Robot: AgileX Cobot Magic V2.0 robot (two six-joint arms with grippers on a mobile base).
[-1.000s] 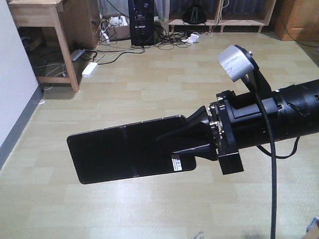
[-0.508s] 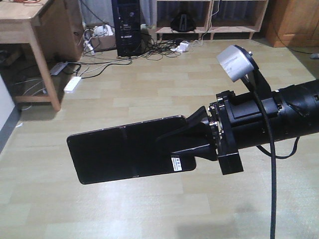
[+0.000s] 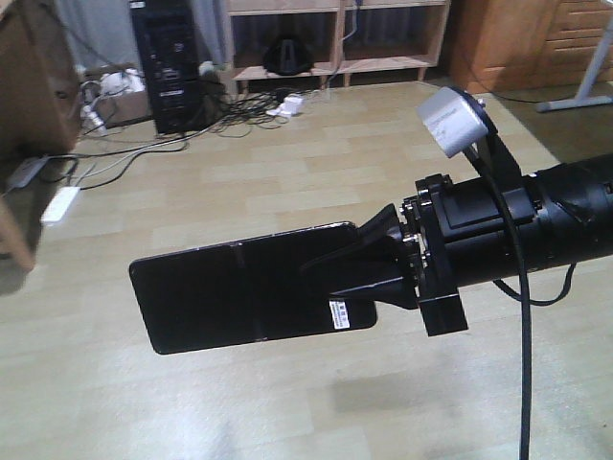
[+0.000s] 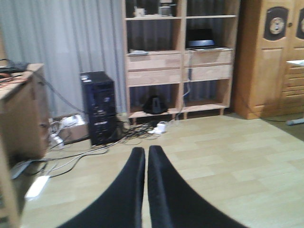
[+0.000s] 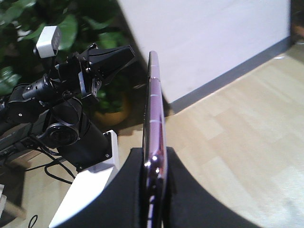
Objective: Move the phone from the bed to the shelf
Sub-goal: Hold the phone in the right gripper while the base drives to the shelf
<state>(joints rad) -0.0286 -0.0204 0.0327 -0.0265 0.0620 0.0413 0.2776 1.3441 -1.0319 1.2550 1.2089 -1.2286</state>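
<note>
Phone [image 3: 239,292] in tight grip of right gripper [image 5: 155,156]; fingers of left gripper [image 4: 146,156] together, empty

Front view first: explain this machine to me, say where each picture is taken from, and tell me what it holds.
This is a two-armed robot. The front view looks down at its right gripper, a two-finger clamp shut on the phone above the floor. The right wrist view sits behind that clamp and sees the phone edge-on. The left wrist view looks past the left gripper, shut and empty, toward the shelf across the room, beside a black computer tower.
</note>
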